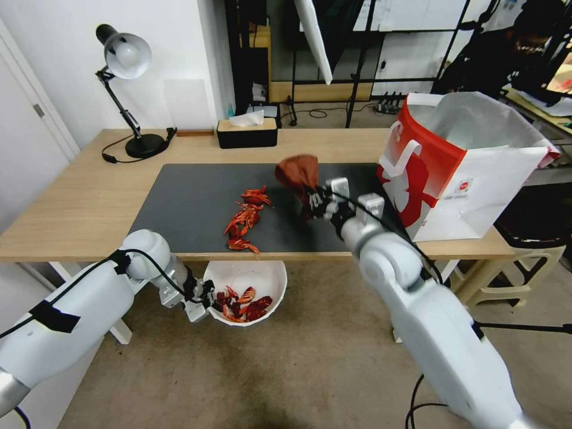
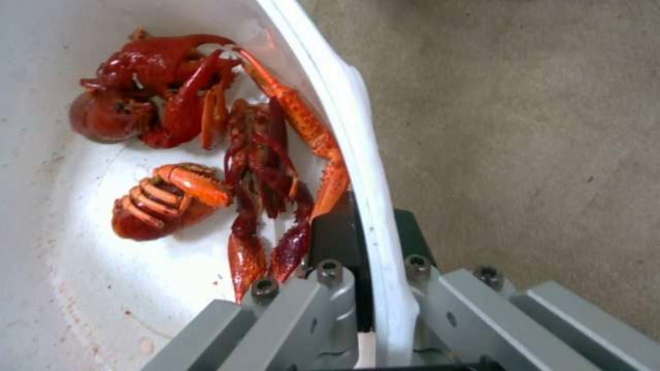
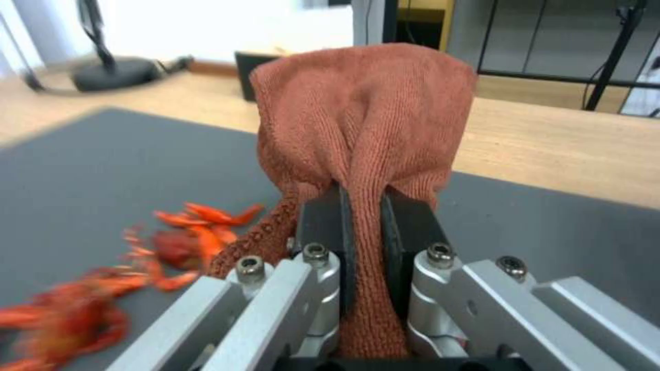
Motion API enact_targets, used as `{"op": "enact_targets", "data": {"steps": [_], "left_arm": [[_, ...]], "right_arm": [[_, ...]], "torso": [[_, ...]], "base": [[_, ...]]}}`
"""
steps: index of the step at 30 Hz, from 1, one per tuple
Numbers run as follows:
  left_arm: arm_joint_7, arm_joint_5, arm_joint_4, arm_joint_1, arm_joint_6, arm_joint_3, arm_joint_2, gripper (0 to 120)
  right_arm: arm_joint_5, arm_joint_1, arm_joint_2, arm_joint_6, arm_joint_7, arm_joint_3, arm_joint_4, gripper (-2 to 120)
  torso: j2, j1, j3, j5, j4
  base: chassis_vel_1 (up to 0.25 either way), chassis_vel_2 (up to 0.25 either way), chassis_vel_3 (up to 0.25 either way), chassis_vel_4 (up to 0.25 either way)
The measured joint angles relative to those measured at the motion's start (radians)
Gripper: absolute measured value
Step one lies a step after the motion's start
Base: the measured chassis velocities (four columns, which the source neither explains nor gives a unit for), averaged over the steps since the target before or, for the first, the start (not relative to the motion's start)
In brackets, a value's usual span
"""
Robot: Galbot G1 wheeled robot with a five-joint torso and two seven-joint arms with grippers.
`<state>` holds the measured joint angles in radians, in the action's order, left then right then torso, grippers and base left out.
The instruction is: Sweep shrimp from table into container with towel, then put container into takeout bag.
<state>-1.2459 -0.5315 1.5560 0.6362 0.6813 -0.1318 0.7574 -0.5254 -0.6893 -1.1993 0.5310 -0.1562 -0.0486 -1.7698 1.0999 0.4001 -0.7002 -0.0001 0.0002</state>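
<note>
A: Left gripper clamps the container rim below the table's near edge, shrimp inside.
B: Right gripper pinches towel above the mat, right of loose shrimp.

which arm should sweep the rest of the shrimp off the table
Right, probably: the right gripper is shut on the towel beside the shrimp, while the left gripper grips the container rim below the edge.

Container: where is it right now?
In the head view the container hangs below the table's near edge, left of centre, under the shrimp on the mat; the left end effector clamps its rim.
</note>
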Motion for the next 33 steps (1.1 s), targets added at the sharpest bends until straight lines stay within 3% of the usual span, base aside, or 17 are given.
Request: {"op": "enact_targets", "data": {"steps": [11,33], "left_arm": [[-0.012,-0.029,0.009,-0.026,0.018,-0.016,-0.008,0],[-0.027,-0.015,0.036,-0.018,0.019,-0.025,-0.045,0]], "right_arm": [[0.074,0.158,-0.015,0.007,0.060,0.106,0.222,6],[-0.013,0.307,-0.111,0.076,0.124,0.154,0.451,6]], "torso": [[0.000,0.000,0.000,0.0000,-0.0002],[0.000,0.000,0.000,-0.0001,-0.0001]], "base": [[0.000,0.000,0.000,0.000],[0.000,0.000,0.000,0.000]]}}
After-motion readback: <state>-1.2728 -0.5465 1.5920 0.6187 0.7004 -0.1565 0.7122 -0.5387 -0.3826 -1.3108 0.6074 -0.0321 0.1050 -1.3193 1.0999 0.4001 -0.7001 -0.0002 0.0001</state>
